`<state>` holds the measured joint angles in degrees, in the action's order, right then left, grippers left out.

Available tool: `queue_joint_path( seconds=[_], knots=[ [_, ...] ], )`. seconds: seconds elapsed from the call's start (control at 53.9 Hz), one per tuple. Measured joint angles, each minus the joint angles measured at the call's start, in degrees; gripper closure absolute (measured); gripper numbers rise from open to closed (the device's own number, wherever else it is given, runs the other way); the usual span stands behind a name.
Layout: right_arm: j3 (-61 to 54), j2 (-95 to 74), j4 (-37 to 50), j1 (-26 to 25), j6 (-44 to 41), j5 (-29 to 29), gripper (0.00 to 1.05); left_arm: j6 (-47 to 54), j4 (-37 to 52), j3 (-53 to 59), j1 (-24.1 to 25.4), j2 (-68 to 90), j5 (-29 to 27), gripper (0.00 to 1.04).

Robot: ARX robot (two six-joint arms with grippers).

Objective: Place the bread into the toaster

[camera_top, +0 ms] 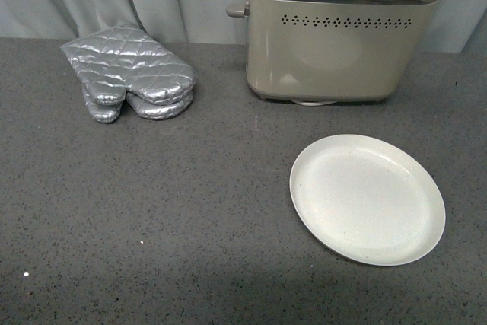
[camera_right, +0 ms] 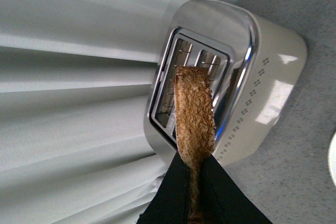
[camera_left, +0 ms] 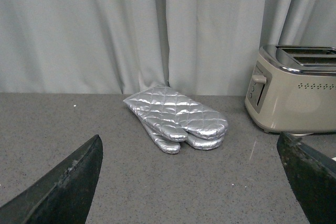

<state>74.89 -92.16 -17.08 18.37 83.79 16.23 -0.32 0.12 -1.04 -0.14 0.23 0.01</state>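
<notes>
- Gripping the bread (camera_right: 194, 114) edge-on, my right gripper (camera_right: 195, 163) had both black fingers (camera_right: 173, 198) pressed against the slice's faces.
- The slice's free end hung over the chrome slots of the toaster (camera_right: 273, 66); whether it touched them I could not tell.
- My left gripper (camera_left: 189, 142) was spread wide, holding nothing, high over the grey counter (camera_top: 152, 211).
- From the front, the toaster stood at one o'clock, silver oven mitts (camera_top: 129, 74) at eleven, a white plate (camera_top: 367, 199) at four.
</notes>
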Motion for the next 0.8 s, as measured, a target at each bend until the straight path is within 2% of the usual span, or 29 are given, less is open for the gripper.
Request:
queue_joint_path(
  seconds=[0.352, 0.797],
  knots=[
    [14.23, -13.03, -4.57, 1.29, 6.03, 3.91, 1.04, 0.02, 0.00, 0.00, 0.00, 0.00, 0.00, 0.07],
    [21.51, -21.03, -9.38, 1.81, 9.22, 4.20, 1.04, 0.02, 0.00, 0.00, 0.00, 0.00, 0.00, 0.07]
  ],
)
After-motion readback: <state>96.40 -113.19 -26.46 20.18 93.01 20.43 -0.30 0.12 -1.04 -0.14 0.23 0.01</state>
